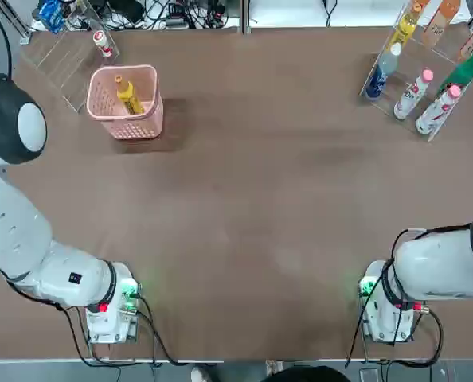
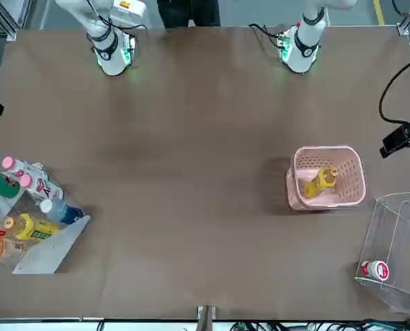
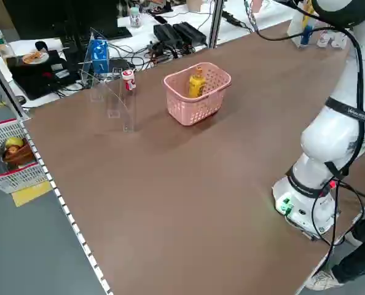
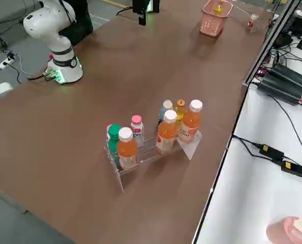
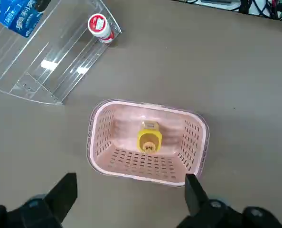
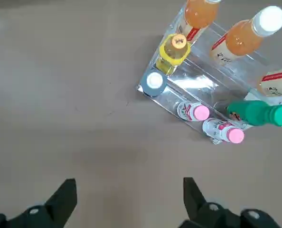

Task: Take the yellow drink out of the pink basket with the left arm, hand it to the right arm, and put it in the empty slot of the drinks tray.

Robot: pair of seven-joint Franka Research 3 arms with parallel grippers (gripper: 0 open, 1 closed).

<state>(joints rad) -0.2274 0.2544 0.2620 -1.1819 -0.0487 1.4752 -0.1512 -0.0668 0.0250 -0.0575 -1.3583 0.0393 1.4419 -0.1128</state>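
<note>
Yellow drink (image 1: 129, 97) leaning upright inside the pink basket (image 1: 146, 122), cap up, untouched; basket standing at the far left of the table (image 1: 244, 199), beside a clear rack (image 1: 57, 60) with a small red-capped bottle (image 1: 102, 42).

Left gripper (image 5: 126, 199) high over the basket, looking straight down on it, fingers spread wide with nothing between them, well apart from the drink. Right gripper (image 6: 126, 197) likewise raised near the far right, above bare table close to the drinks tray (image 6: 202, 88), fingers wide apart and empty.

Tray at the far right corner, holding orange bottles, a second yellow one (image 6: 172, 52), a white-capped blue one, two pink-capped and a green; a free slot seemingly in the middle row, though hard to tell for sure.

By the look of it, nothing of the task done yet: no grasp, no lift, no handover, no placing. All left: descend into the basket, close on the drink, lift out, pass across mid-table, then slot into the tray.
</note>
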